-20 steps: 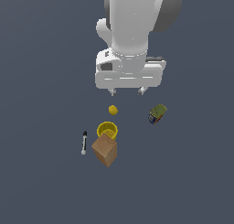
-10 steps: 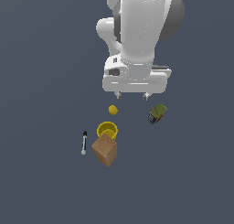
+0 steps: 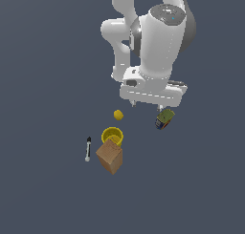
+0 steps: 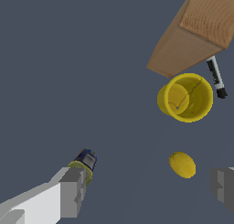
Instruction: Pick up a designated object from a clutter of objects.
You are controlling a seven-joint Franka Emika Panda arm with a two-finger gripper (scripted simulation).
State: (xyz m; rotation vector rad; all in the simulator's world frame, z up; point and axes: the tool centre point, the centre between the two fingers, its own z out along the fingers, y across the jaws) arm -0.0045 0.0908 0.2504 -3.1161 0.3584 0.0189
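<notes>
The designated small can (image 3: 164, 119), with an olive-green top and a blue, red and yellow label, lies on the dark floor at the exterior view's right. In the wrist view the can (image 4: 85, 162) is partly hidden behind one finger (image 4: 69, 193). My gripper (image 3: 146, 105) hangs open and empty above the floor. One fingertip is just above the can and the other is near the yellow ball (image 3: 118, 115). In the wrist view the gripper (image 4: 146, 189) has its fingers wide apart, with the ball (image 4: 182, 164) between them, nearer the other finger.
A yellow cup (image 3: 112, 135) stands beside a plain brown box (image 3: 110, 155), with a black-and-white marker (image 3: 88, 148) at their left in the exterior view. The wrist view shows the cup (image 4: 186, 97), box (image 4: 196, 33) and marker (image 4: 215, 77) too.
The arm has moved toward the exterior view's right and down, bringing the open gripper closer to the can. The objects have not moved.
</notes>
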